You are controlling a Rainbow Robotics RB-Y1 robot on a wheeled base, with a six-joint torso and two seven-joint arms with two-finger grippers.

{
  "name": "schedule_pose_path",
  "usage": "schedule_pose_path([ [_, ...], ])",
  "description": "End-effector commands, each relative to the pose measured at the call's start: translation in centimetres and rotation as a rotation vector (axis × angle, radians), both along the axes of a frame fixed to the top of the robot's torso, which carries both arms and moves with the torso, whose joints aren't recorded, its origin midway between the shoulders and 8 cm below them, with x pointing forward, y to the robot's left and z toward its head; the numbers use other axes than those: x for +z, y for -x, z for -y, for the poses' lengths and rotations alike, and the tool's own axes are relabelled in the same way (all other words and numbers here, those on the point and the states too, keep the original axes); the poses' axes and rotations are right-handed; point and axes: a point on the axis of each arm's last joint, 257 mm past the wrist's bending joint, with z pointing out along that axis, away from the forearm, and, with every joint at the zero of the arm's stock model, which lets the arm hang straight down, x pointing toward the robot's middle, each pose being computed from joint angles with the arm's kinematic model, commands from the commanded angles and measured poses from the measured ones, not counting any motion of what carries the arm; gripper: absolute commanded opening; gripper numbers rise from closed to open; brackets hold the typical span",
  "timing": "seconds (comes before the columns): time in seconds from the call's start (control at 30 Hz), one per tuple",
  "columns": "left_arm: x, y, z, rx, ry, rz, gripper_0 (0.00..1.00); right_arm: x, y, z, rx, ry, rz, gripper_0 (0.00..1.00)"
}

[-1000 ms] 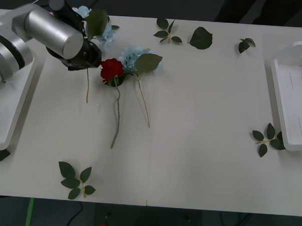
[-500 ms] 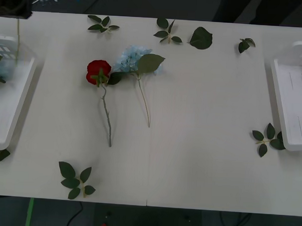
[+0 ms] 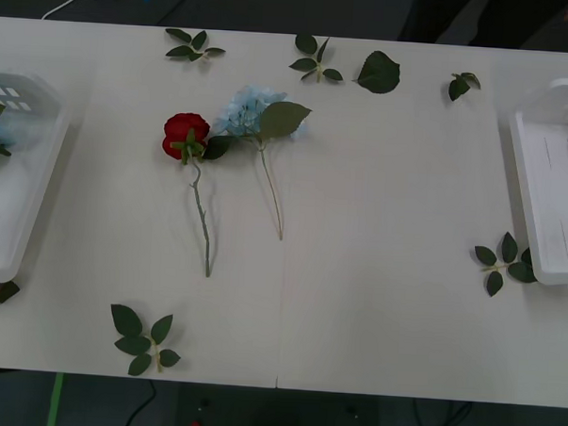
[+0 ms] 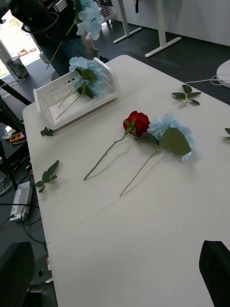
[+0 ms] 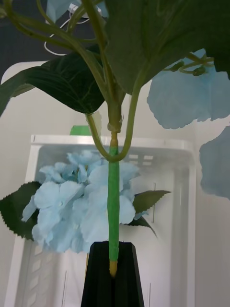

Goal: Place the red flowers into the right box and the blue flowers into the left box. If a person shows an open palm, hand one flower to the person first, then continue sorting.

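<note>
My left end effector has carried a blue flower off the tabletop; its fingers are clamped on the stem directly above the left box, which already holds blue flowers. One rose and one hydrangea remain mid-frame, upper left. Release comes next.

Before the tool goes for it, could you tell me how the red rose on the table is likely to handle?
The red rose is probably top-heavy: a full bloom on a long thin stem, so it may droop if gripped low. The stem already bends, so likely flexible. Its bloom touches the blue flower, which may shift too.
</note>
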Motion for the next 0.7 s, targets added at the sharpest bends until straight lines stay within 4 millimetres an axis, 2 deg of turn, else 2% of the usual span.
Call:
schedule_pose_path([
  [0.03, 0.5, 2.5, -4.0, -0.058, -0.185, 0.024, 0.00, 0.6, 0.2, 0.4, 0.012, 0.041, 0.027, 1.00],
  [0.17, -2.3, 2.4, -6.0, -0.032, -0.270, 0.062, 0.00, 0.6, 0.2, 0.4, 0.012, 0.041, 0.027, 1.00],
  [0.27, -3.8, 2.2, -6.8, -0.022, -0.330, 0.088, 0.00, 0.6, 0.2, 0.4, 0.012, 0.041, 0.027, 1.00],
  [0.47, -7.9, 2.9, -6.8, -0.024, -0.338, 0.051, 0.00, 0.6, 0.2, 0.4, 0.012, 0.041, 0.027, 1.00],
  [0.6, -12.2, 3.1, -7.0, 0.014, -0.267, 0.040, 0.00, 0.6, 0.2, 0.4, 0.012, 0.041, 0.027, 1.00],
  [0.67, -13.2, 2.9, -6.9, 0.026, -0.261, 0.058, 0.00, 0.6, 0.2, 0.4, 0.012, 0.041, 0.027, 1.00],
  [0.7, -14.4, 2.7, -6.7, 0.034, -0.251, 0.066, 0.00, 0.6, 0.2, 0.4, 0.012, 0.041, 0.027, 1.00],
])
